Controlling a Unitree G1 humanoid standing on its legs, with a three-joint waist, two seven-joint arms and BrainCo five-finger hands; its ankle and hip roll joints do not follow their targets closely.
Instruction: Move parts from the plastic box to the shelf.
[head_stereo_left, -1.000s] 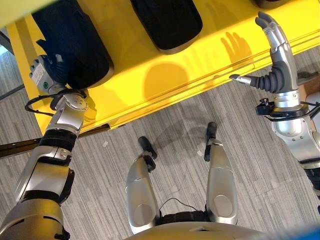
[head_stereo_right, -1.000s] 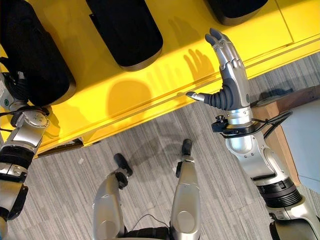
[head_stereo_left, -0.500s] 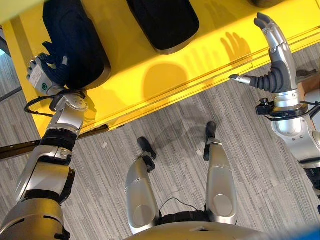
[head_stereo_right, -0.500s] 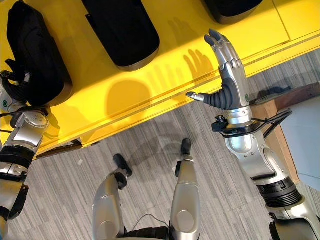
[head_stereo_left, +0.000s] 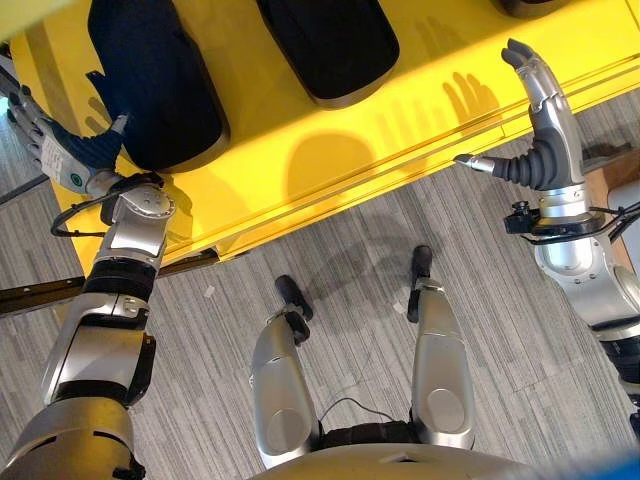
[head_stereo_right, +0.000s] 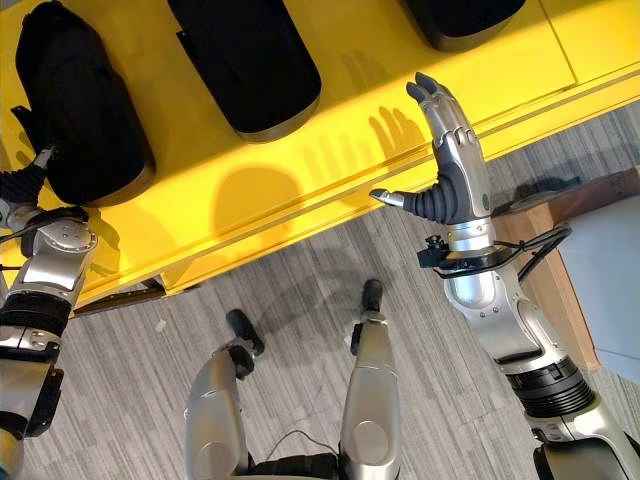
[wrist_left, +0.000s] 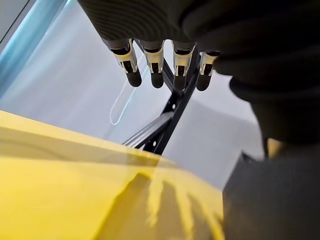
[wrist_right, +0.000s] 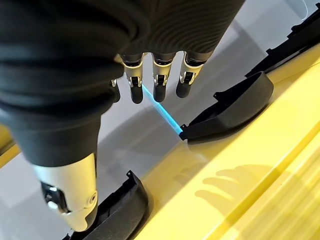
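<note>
**Two empty hands hovering at the yellow shelf**

Two hands are hanging over the front of the yellow shelf (head_stereo_left: 330, 150) with nothing in them. The left hand (head_stereo_left: 60, 155) is sitting at the shelf's left end with its fingers (wrist_left: 132, 75) reaching out straight and loose, just beside the leftmost black part (head_stereo_left: 150, 80) but not gripping it. The right hand (head_stereo_right: 450, 150) is hovering above the shelf's front edge toward the right end, its fingers (wrist_right: 157, 85) stretched out flat and the thumb sticking out sideways, casting a hand-shaped shadow on the yellow surface.

Three black parts are lying on the shelf: the leftmost one next to the left hand, a second black part (head_stereo_right: 250, 60) in the middle, and a third black part (head_stereo_right: 465, 20) farther back toward the right, well apart from the right hand. Below the shelf's front edge, grey striped floor (head_stereo_left: 350, 240) is showing.
</note>
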